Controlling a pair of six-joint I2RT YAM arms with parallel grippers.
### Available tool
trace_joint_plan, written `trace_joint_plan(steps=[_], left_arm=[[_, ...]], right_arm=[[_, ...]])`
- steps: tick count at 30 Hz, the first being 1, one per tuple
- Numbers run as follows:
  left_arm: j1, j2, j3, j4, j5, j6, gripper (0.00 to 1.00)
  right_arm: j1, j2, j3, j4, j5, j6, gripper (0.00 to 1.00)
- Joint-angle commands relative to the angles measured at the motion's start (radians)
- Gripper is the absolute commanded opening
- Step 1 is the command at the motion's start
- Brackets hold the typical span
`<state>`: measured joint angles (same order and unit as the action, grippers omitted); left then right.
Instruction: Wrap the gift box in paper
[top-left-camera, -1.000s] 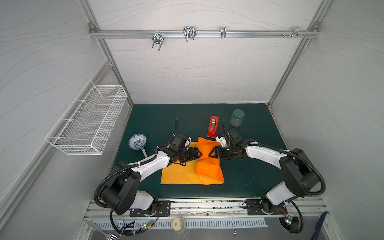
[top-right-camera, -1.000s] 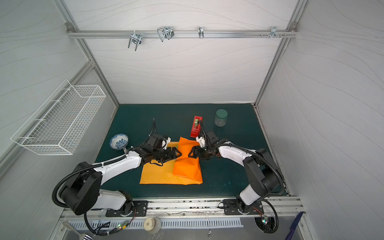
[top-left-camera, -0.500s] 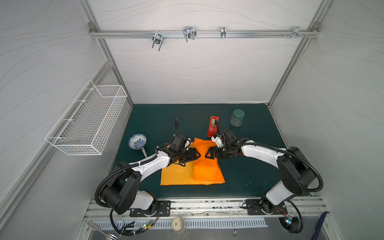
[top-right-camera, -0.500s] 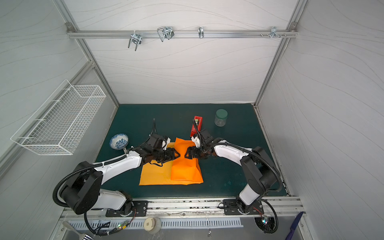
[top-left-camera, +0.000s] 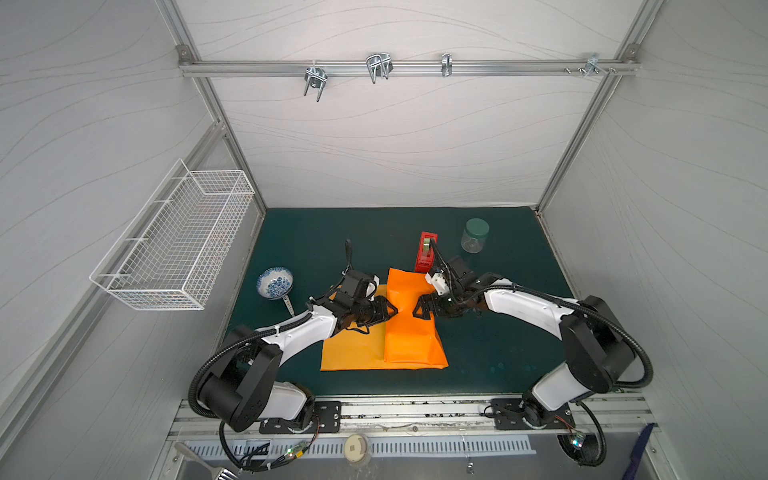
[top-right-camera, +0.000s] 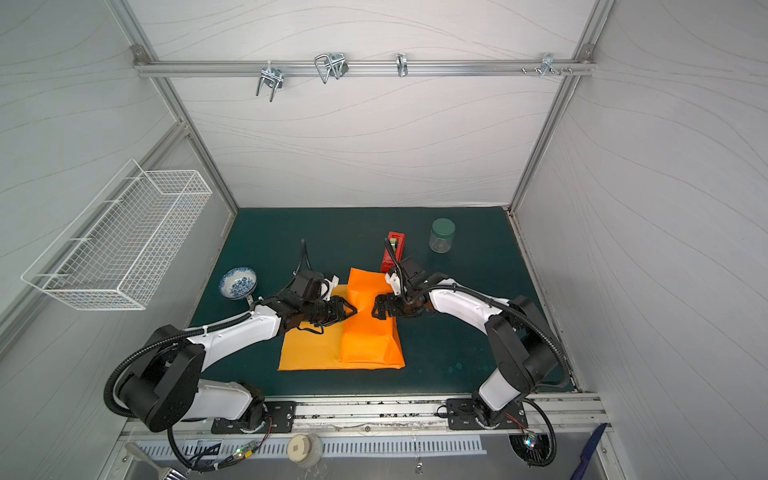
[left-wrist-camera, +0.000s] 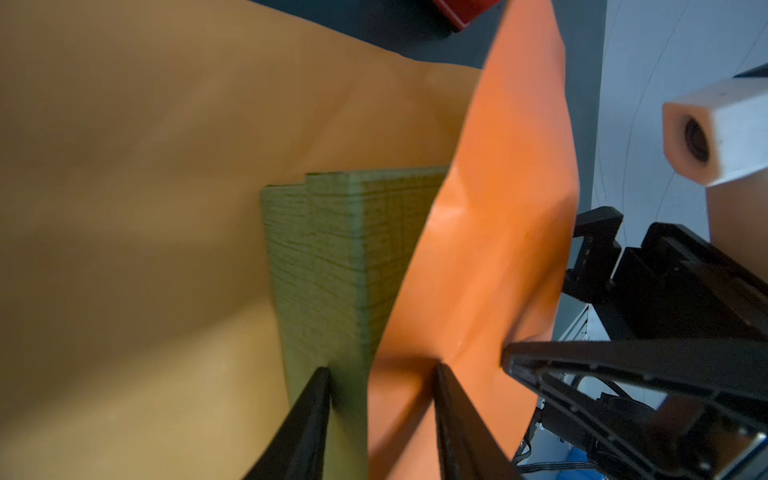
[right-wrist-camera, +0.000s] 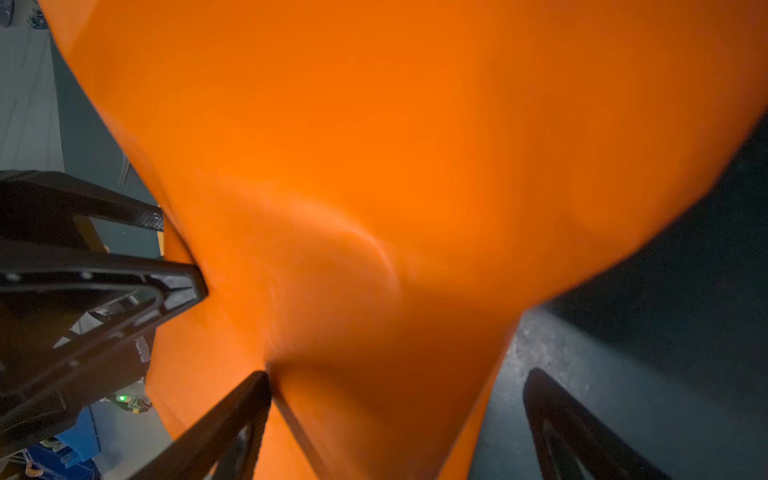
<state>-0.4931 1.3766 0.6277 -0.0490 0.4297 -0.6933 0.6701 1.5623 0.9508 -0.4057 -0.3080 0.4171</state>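
Note:
The orange paper (top-left-camera: 409, 340) lies on the green mat, with its right part folded over into a raised hump. The gift box (left-wrist-camera: 332, 249) shows only in the left wrist view, as an olive-green corner under the brighter orange flap (left-wrist-camera: 498, 208). My left gripper (top-left-camera: 392, 309) comes in from the left. Its jaws (left-wrist-camera: 380, 370) are narrowed astride the box's edge, one fingertip on green card and the other on the flap. My right gripper (top-left-camera: 419, 311) faces it from the right and is wide open (right-wrist-camera: 399, 374). One fingertip (right-wrist-camera: 257, 386) touches the paper and the other hangs over the mat.
A red tape dispenser (top-left-camera: 426, 251) stands just behind the paper, close to the right wrist. A green-lidded jar (top-left-camera: 475, 235) is at the back right. A blue-patterned bowl (top-left-camera: 275, 282) is on the left. A wire basket (top-left-camera: 174, 241) hangs on the left wall.
My right gripper opened wide, letting the flap go. The flap settled lower over the box. My left jaws narrowed onto the box edge.

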Motion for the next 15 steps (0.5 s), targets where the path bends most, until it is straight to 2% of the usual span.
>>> trace_joint_plan(steps=[1, 8, 15], left_arm=[[0.013, 0.003, -0.045, -0.038, -0.043, 0.002, 0.36], [0.031, -0.017, -0.077, -0.017, -0.042, -0.021, 0.3], [0.033, -0.058, -0.104, -0.007, -0.047, -0.059, 0.33]], right_arm=[[-0.025, -0.031, 0.005, -0.04, -0.023, -0.018, 0.97], [-0.038, 0.03, 0.038, -0.023, -0.064, -0.017, 0.95], [-0.024, 0.1, 0.073, -0.005, -0.093, -0.008, 0.9]])
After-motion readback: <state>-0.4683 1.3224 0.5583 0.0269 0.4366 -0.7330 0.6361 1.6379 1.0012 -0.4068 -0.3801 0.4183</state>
